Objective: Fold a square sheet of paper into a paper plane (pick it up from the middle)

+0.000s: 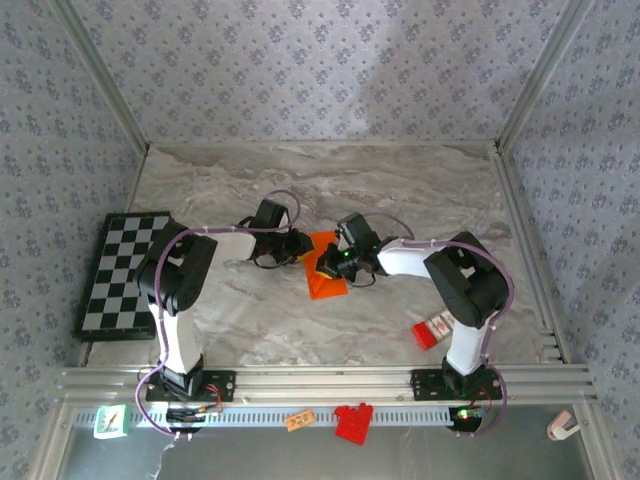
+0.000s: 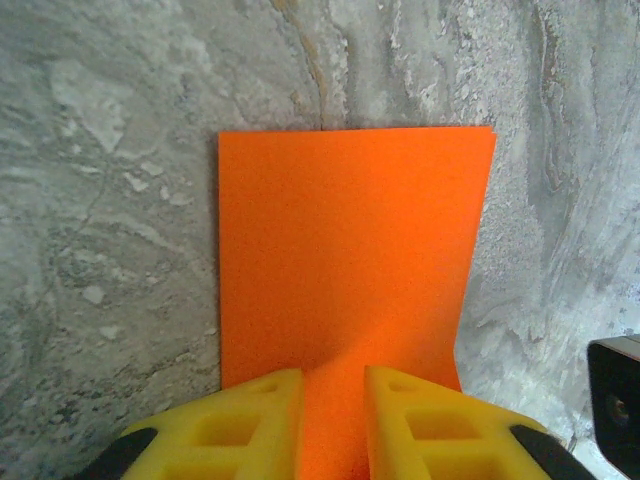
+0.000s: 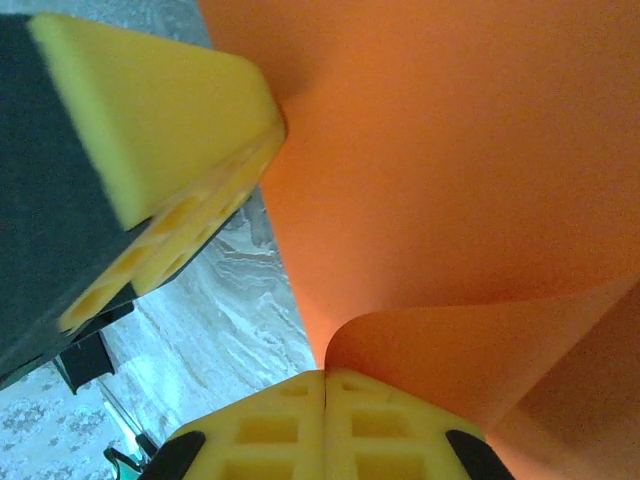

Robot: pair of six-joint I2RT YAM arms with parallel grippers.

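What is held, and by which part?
The right gripper pinches the square sheet of paper by its curled-over flap; left gripper open over its edge.

The work surface is a flat table [image 1: 400,190] with a grey, marbled, stone-pattern top. Three items lie directly on it.

1. The square sheet of paper [image 1: 324,280], bright orange, lies at the middle of the surface. Most of it lies flat against the top; one portion curls upward off it.
2. The checkerboard [image 1: 122,272], black and white, lies flat well to the left of the sheet, at the table's left edge.
3. The red-and-white box [image 1: 432,330] lies to the right of the sheet, nearer the front edge and well apart from it.
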